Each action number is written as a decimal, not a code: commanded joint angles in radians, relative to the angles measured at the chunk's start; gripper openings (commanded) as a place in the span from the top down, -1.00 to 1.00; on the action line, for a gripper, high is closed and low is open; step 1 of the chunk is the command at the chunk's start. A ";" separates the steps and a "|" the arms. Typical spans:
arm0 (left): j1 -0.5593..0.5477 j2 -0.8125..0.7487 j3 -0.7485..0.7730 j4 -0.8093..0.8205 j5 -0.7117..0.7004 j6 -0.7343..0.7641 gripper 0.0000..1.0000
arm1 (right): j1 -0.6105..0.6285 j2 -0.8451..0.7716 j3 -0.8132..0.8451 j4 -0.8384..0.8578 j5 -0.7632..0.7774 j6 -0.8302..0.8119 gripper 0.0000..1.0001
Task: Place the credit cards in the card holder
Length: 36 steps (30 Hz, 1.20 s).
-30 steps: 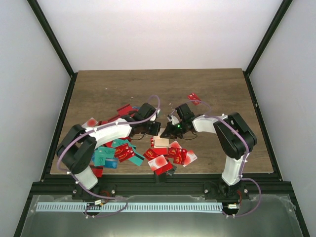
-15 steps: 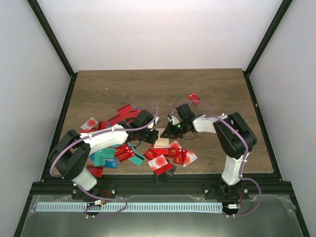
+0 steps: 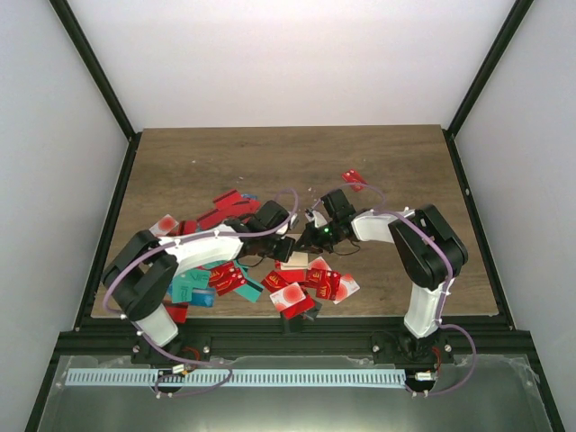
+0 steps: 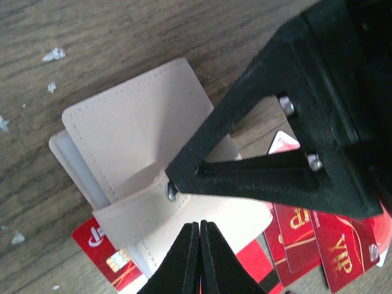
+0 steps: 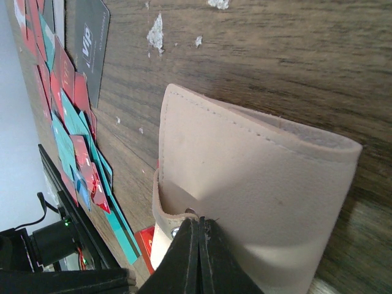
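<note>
Though overhead obscures it, wrists show card holder (image 4: 135, 138).

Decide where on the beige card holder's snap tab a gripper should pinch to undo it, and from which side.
Probably the snap tab near its stud, coming in from the open edge of the card holder. The strap stands up off the cover at its stud end; there jaws could close on both its faces.

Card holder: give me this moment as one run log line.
card holder: folded, on table | left pincer: shut, tips above card holder | right pincer: shut, at snap tab | credit cards: loose on table
</note>
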 commanded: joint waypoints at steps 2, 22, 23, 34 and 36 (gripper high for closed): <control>-0.002 0.054 0.046 0.042 -0.028 0.018 0.92 | -0.007 0.070 -0.044 -0.045 0.182 -0.011 0.99; -0.015 0.052 -0.033 0.044 -0.173 -0.077 0.92 | -0.007 0.051 -0.017 -0.059 0.125 -0.037 0.99; -0.015 0.031 -0.023 0.038 -0.164 -0.073 0.92 | -0.007 0.046 -0.010 -0.066 0.121 -0.043 0.98; -0.014 -0.019 0.053 -0.009 -0.130 -0.058 0.91 | -0.007 -0.006 0.059 -0.123 0.114 -0.063 0.59; -0.013 -0.019 0.056 -0.010 -0.129 -0.060 0.91 | -0.007 -0.020 0.070 -0.136 0.117 -0.066 0.52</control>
